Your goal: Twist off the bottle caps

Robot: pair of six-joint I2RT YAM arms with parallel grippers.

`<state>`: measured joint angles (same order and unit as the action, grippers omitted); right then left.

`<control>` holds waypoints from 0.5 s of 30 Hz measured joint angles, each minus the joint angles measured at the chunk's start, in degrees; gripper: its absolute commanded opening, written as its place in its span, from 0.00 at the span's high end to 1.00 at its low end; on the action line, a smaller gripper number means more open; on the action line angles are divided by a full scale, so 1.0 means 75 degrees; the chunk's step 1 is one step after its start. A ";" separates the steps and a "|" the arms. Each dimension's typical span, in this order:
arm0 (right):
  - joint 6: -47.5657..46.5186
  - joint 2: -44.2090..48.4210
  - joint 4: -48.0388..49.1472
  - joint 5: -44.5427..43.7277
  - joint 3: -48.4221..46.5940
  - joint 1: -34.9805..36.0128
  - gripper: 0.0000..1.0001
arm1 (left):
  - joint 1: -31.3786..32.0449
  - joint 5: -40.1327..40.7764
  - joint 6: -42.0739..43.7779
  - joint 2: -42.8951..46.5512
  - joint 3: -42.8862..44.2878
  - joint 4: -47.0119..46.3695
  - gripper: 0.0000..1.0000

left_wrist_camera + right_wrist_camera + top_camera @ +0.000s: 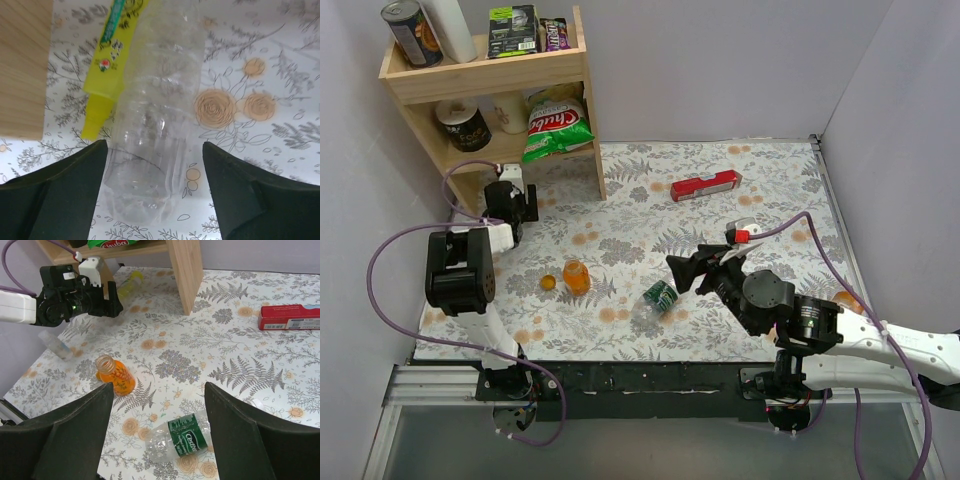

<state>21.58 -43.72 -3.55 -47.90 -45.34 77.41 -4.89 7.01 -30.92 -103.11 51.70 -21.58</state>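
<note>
Top view: the orange bottle sits out to the left of the right gripper. Its cap is off, on the desk beside it, so I'd call one done.

Left wrist: the left gripper is spread wide with the clear bottle lying between its fingers, not pinched. The cap end is out of view.

Right wrist: the right gripper is open and empty, with the green-label bottle lying well below it. Can't tell if it's capped, so most of the job looks left.

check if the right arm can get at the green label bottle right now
Probably yes. The right gripper is open well above the green-label bottle, which lies on its side, framed between the fingers in the wrist view. Nothing covers it, and the orange bottle sits well apart.
</note>
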 measured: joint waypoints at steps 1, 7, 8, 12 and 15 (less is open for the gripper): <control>-0.0017 -0.0003 -0.0017 0.0000 -0.0029 0.0000 0.20 | 0.0000 -0.0006 -0.0003 -0.0058 -0.0012 0.0017 0.27; -0.0111 -0.0035 0.0015 -0.0015 -0.0134 0.0000 0.20 | -0.0026 -0.0015 0.0000 -0.0210 -0.0303 0.0172 0.34; -0.0114 -0.0050 0.0035 -0.0015 -0.0134 0.0000 0.20 | -0.0032 -0.0020 0.0003 -0.0210 -0.0335 0.0198 0.37; -0.0128 -0.0111 0.0050 -0.0003 -0.0134 0.0003 0.20 | -0.0035 -0.0076 0.0020 -0.0210 -0.0344 0.0221 0.58; -0.0134 -0.0119 0.0052 0.0003 -0.0134 0.0003 0.20 | -0.0035 -0.0184 0.0032 -0.0198 -0.0344 0.0227 0.60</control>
<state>20.58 -44.62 -3.16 -47.88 -46.35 77.43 -5.15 5.63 -30.68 -104.60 49.12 -19.88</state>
